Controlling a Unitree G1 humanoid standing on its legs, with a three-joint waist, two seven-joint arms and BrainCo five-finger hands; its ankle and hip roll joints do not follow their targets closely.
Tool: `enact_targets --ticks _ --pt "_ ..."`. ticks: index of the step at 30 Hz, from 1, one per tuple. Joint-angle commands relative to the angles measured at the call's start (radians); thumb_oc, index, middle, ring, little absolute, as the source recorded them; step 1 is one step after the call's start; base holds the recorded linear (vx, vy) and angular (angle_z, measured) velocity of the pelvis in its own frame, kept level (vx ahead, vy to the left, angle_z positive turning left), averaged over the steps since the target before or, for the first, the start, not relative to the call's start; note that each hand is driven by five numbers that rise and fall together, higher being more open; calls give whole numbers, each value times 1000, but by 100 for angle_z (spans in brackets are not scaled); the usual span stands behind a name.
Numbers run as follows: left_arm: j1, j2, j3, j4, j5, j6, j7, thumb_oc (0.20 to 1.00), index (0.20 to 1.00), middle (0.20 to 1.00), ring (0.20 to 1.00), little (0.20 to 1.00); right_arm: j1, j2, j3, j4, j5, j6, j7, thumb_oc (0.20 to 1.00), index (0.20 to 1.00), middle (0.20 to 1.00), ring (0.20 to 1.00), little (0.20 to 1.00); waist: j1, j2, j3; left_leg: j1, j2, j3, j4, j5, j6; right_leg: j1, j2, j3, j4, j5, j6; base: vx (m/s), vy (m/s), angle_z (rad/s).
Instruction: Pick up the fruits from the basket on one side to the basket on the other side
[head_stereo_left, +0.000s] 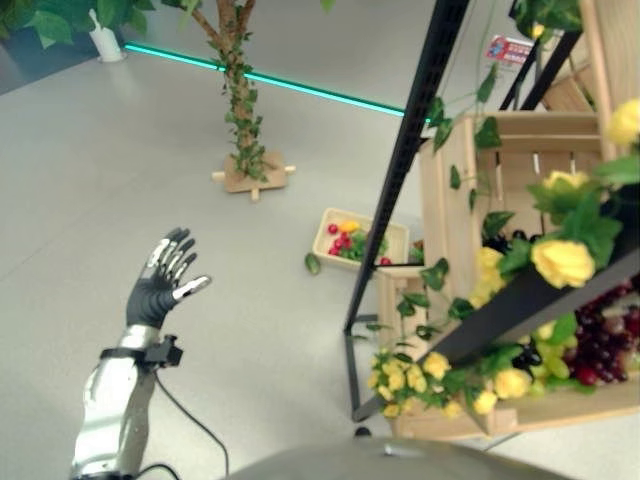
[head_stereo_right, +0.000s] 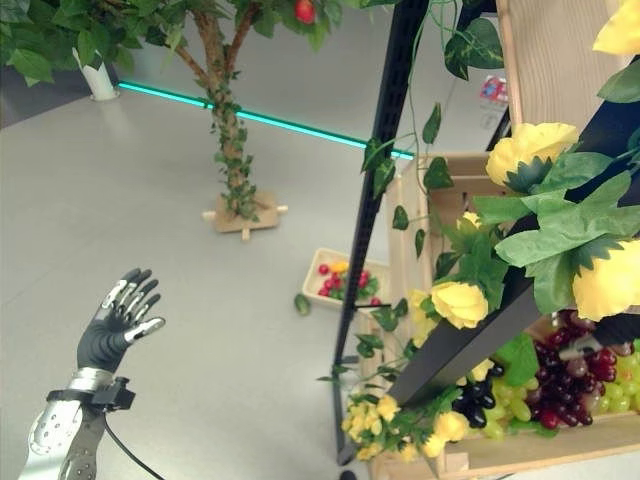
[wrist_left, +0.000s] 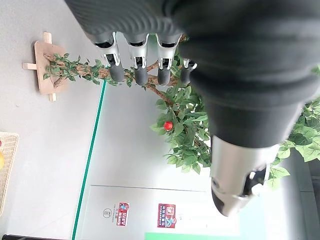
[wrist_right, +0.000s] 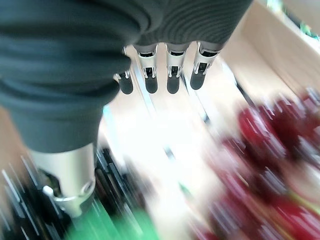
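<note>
Landmark: a pale wooden crate stand (head_stereo_left: 470, 200) of slatted planks, crossed by a black metal frame (head_stereo_left: 405, 160) hung with yellow fabric roses (head_stereo_left: 562, 262) and green leaves

Basket on the floor: a shallow, squarish woven basket (head_stereo_left: 330, 225) of pale wicker, lying just beyond the stand's far-left foot; small round red fruits (head_stereo_left: 340, 243) lie in it with one orange-yellow piece and some green

Fruit on the stand: glossy dark-red grapes (head_stereo_right: 570, 385), black grapes (head_stereo_right: 478, 395) and green grapes (head_stereo_right: 625, 392) heaped in the stand's lower wooden tray (head_stereo_right: 540, 450), among the roses

Tree: a thin artificial trunk (head_stereo_left: 240, 90) wound with ivy on a flat wooden cross base, well apart from the stand on its far-left side; one red fruit (wrist_left: 168, 125) hangs in its foliage

Left hand: the left hand (head_stereo_left: 160, 285) is raised over bare grey floor (head_stereo_left: 100, 170), well apart from the stand and the basket; its fingers are straight and spread wide, thumb out, holding and touching nothing

Right hand: the right hand (wrist_right: 75, 75) shows from its wrist camera over the stand's pale wood and red grapes; its fingers (wrist_right: 172, 82) reach out straight in a row, with nothing between them; whether they touch the fruit cannot be told
</note>
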Motion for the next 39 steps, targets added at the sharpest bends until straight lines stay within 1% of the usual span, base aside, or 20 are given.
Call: enact_targets --ticks 1,2,3,5,6,9,13,15,18,23,29,35,39 --pt "-46 40 38 2 -47 -55 5 1000 1000 1000 1000 1000 -116 10 57 166 147 -11 -17 1000 1000 1000 1000 1000 19 -15 -10 10 -12 23 14 -73 4 8 -13 -6 80 -109 69 0 0 0" --pt "-45 45 38 6 -42 -52 7 1000 1000 1000 1000 1000 -103 6 76 210 99 -7 -25 1000 1000 1000 1000 1000 19 -17 -9 11 -12 22 13 -74 4 9 -13 -7 81 -110 68 0 0 0" --pt "-45 47 42 10 -31 -43 6 1000 1000 1000 1000 1000 -78 -28 85 257 -43 2 -47 1000 1000 1000 1000 1000 20 -19 -8 12 -12 22 13 -74 3 9 -12 -8 81 -109 69 0 0 0" --pt "-37 43 61 7 -9 -25 6 1000 1000 1000 1000 1000 -22 -90 60 274 -326 33 -74 1000 1000 1000 1000 1000 20 -18 -7 13 -10 22 11 -76 4 10 -12 -9 83 -111 69 0 0 0" --pt "-37 36 67 3 -12 -25 7 1000 1000 1000 1000 1000 -17 -87 44 265 -355 37 -80 1000 1000 1000 1000 1000 22 -15 -7 13 -10 21 11 -76 4 11 -12 -10 83 -111 69 0 0 0" --pt "-48 29 62 6 -19 -26 16 1000 1000 1000 1000 1000 -34 -65 41 301 -336 39 -97 1000 1000 1000 1000 1000 24 -13 -5 14 -11 17 11 -76 6 15 -12 -13 80 -112 68 2 0 -1" --pt "-44 21 63 8 -13 -17 12 1000 1000 1000 1000 1000 8 -49 2 291 -363 55 -77 1000 1000 1000 1000 1000 21 -14 -6 15 -12 16 10 -77 7 18 -13 -14 78 -113 67 0 0 0" --pt "-46 21 59 8 -9 -16 9 1000 1000 1000 1000 1000 18 -43 3 294 -371 60 -69 1000 1000 1000 1000 1000 23 -14 -4 16 -12 16 11 -77 7 19 -12 -15 78 -114 67 0 0 0" --pt "-50 20 53 16 -6 -16 13 1000 1000 1000 1000 1000 2 -23 42 325 -375 61 -71 1000 1000 1000 1000 1000 24 -14 -2 17 -10 16 11 -77 7 21 -12 -14 78 -113 67 0 0 0" --pt "-54 29 52 20 4 -15 16 1000 1000 1000 1000 1000 -55 -2 151 411 -381 64 -61 1000 1000 1000 1000 1000 26 -17 3 17 -9 17 13 -77 7 21 -13 -13 78 -113 67 0 0 0" --pt "-47 25 64 31 0 -16 19 1000 1000 1000 1000 1000 -55 17 166 426 -400 65 -69 1000 1000 1000 1000 1000 22 -16 7 15 -10 21 13 -76 8 16 -12 -9 81 -114 67 0 0 0" --pt "-55 18 68 46 5 -22 30 1000 1000 1000 1000 1000 -75 72 144 439 -381 65 -118 1000 1000 1000 1000 1000 15 -10 6 16 -12 23 14 -77 11 15 -12 -4 86 -116 67 0 0 0" --pt "-66 15 66 63 1 -26 40 1000 1000 1000 1000 1000 -118 121 125 479 -339 65 -191 1000 1000 1000 1000 1000 8 -4 5 17 -12 27 17 -79 12 13 -12 0 90 -117 67 0 0 0"
